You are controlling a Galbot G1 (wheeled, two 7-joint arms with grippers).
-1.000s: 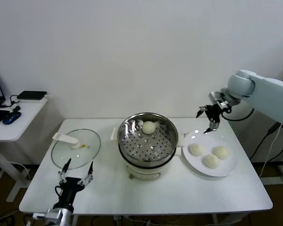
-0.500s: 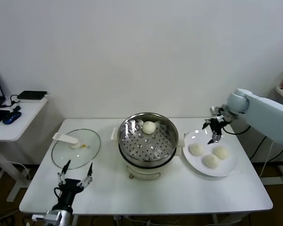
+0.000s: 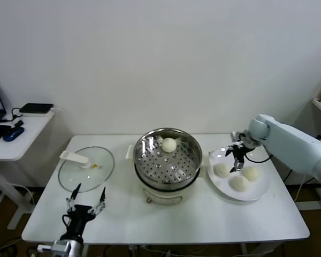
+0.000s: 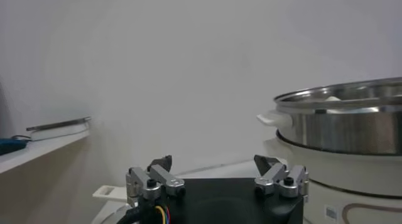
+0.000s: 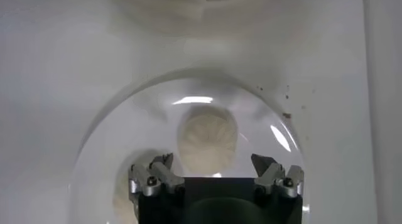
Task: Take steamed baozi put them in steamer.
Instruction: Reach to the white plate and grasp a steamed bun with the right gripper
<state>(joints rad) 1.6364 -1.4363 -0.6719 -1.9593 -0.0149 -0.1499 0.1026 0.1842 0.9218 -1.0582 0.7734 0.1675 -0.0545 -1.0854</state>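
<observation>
Looking from the head: one bun [image 3: 168, 144] sits in the steamer [image 3: 168, 179], three buns [image 3: 239, 183] on the plate [image 3: 262, 190] beside it. The right gripper [image 3: 237, 158] hovers above them, jaws open; the left gripper [image 3: 86, 203] idles well above the desk [image 3: 203, 219], jaws open.

Right wrist: a pleated bun [image 5: 208, 136] lies ahead of the jaws. It looks soft and light, so pinch its sides gently.

table [image 3: 203, 222] | on it: glass lid [image 3: 86, 167], steamer [image 3: 168, 166], plate [image 3: 238, 182]
</observation>
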